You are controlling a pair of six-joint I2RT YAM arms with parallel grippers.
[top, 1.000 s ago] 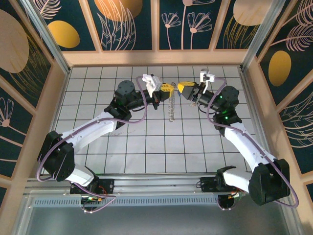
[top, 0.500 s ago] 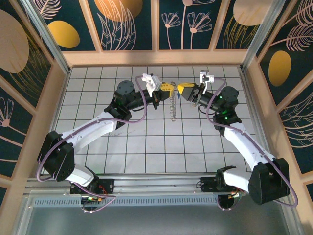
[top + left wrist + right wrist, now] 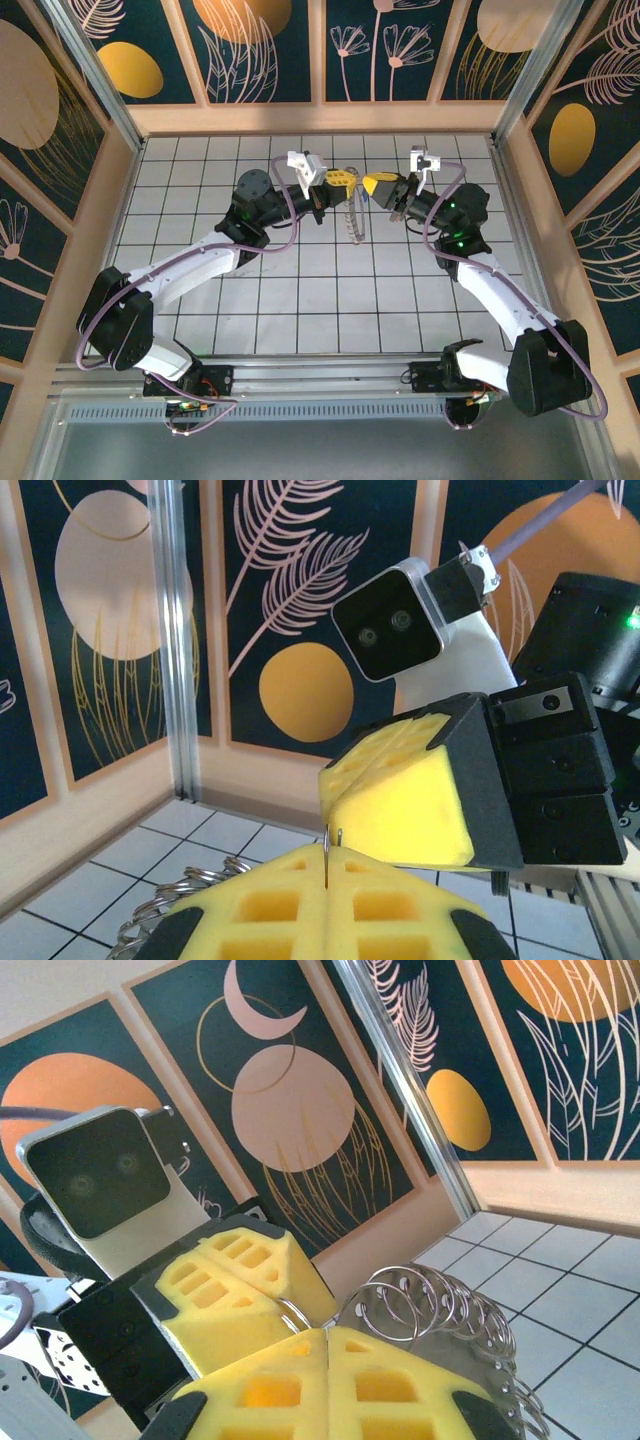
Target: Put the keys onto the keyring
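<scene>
Right, my left gripper point(image 3: 340, 180) is clamped on the keyring point(image 3: 350, 215) dangling just beneath it, my right gripper point(image 3: 374, 183) pressed shut tip-to-tip alongside, so I judge the threading unfinished.

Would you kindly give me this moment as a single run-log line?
left gripper: shut on keyring | right gripper: shut beside keyring | keyring: hangs between them above table

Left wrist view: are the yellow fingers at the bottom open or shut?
Shut. The left fingers press together along one seam, with only a thin metal wire sticking out between them.
</scene>
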